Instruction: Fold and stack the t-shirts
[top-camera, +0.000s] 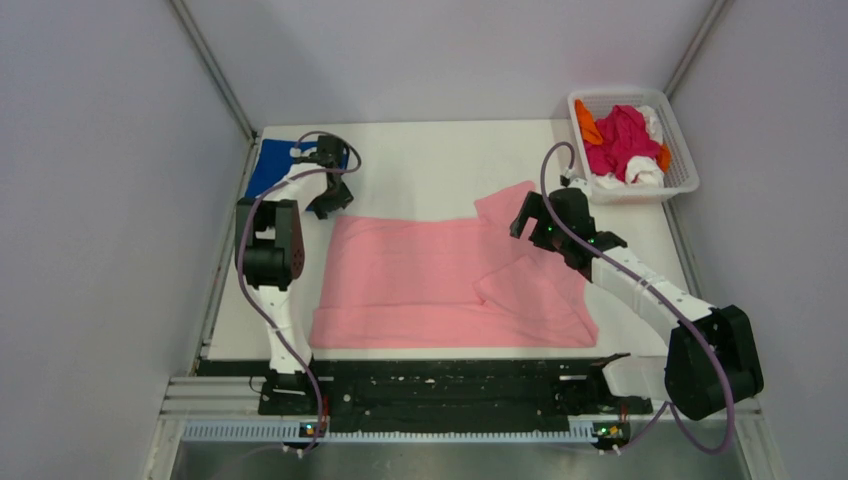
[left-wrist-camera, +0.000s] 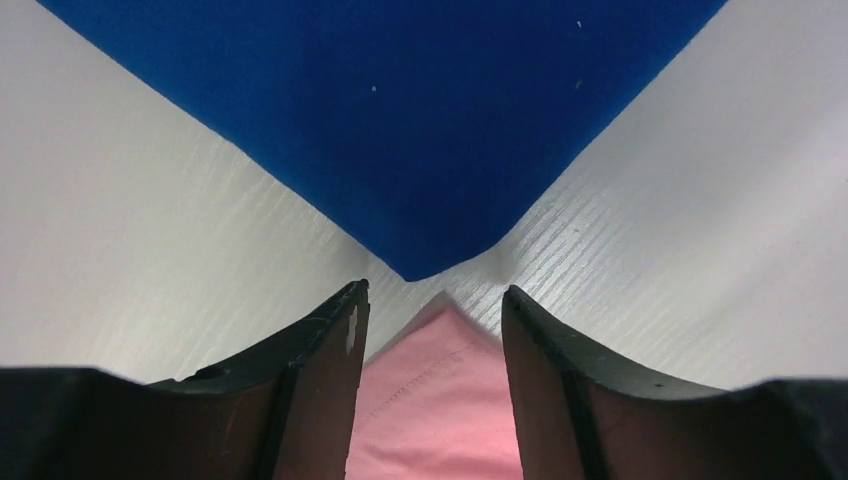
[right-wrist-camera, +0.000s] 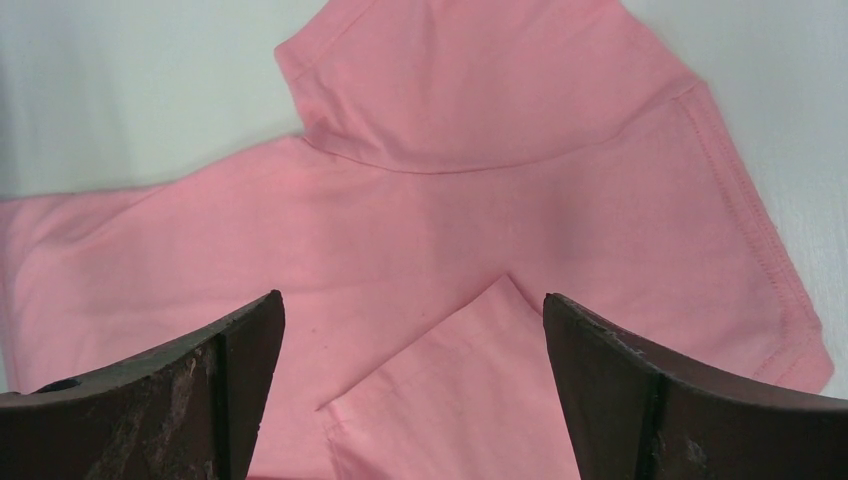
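Note:
A light pink t-shirt (top-camera: 440, 275) lies spread on the white table, its right part folded over and one sleeve sticking out at the upper right. A folded royal blue t-shirt (top-camera: 268, 165) lies at the far left corner. My left gripper (top-camera: 330, 205) is open above the pink shirt's far left corner (left-wrist-camera: 435, 390), just short of the blue shirt (left-wrist-camera: 400, 120). My right gripper (top-camera: 528, 222) is open and empty above the pink shirt's folded flap (right-wrist-camera: 470, 390) near the sleeve (right-wrist-camera: 470, 80).
A white lattice basket (top-camera: 680, 175) at the far right corner holds magenta (top-camera: 620, 140), orange and white shirts. Grey walls close in the table on three sides. The black rail with the arm bases runs along the near edge.

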